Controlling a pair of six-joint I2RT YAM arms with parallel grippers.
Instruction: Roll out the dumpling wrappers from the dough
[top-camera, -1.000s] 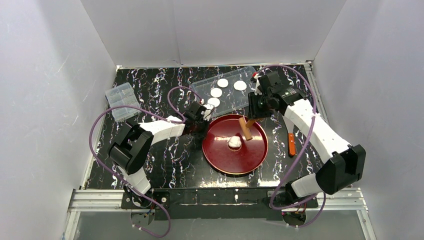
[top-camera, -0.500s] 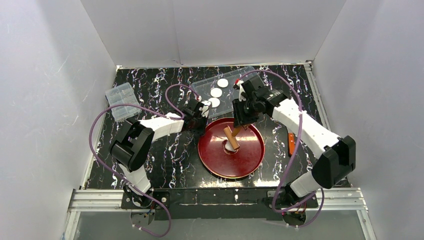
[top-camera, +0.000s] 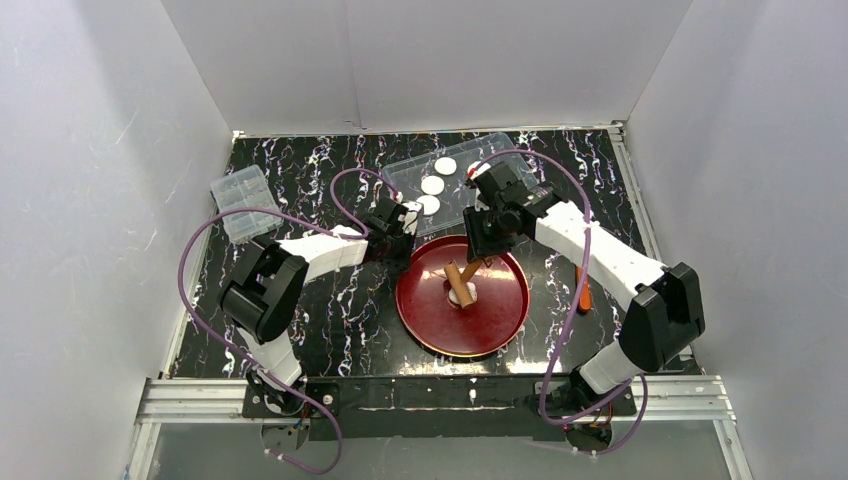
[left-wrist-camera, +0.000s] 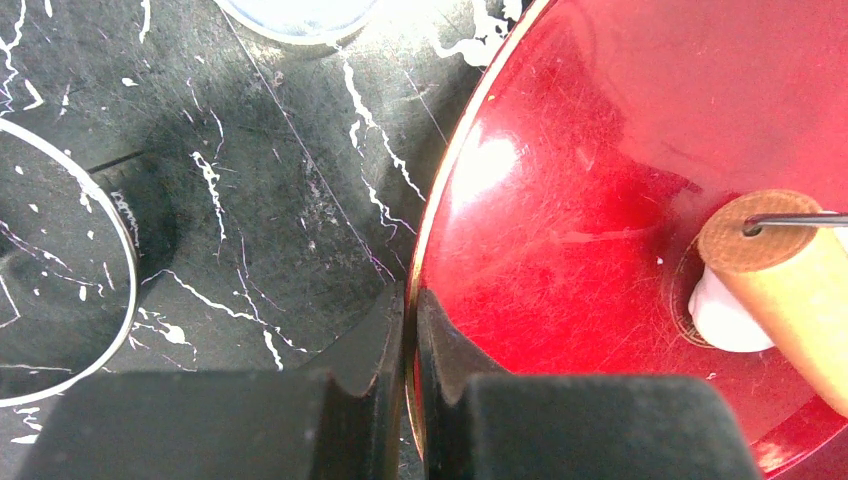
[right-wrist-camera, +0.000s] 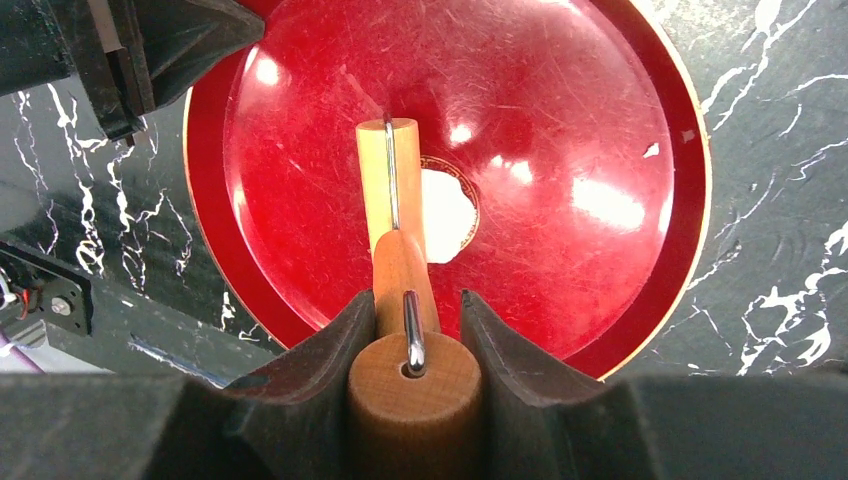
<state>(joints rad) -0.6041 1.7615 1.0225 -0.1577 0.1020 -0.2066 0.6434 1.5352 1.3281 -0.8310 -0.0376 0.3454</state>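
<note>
The step in hand was the flattening of the dough. The right hand (right-wrist-camera: 413, 305) was clamped around the wooden handle of the rolling pin (right-wrist-camera: 385, 190). The roller of the pin lay over the red plate (right-wrist-camera: 690, 200), with its side touching the dough (right-wrist-camera: 445, 215), a small white lump at the centre of the plate. The roller seemed to sit across the top of the lump; how hard it pressed I could not tell.

The left hand (left-wrist-camera: 410, 310) was clenched on the left rim of the plate, one finger inside the rim and one outside, so I judged that it kept the plate steady on the bench (left-wrist-camera: 300, 200). The lump looked thick and rounded, so the rolling of this piece seemed to be only at its beginning. Four dumpling wrappers (top-camera: 432, 185) lay in the clear tray (top-camera: 410, 175) behind the plate, well apart from the dough.

The next move called for the right hand to keep the roller on the top of the lump and push it across with an even downward pressure, then back. The left hand needed to keep its pinch on the rim so that the plate did not slide. The soft dough might also stick to the roller and lift with it.
</note>
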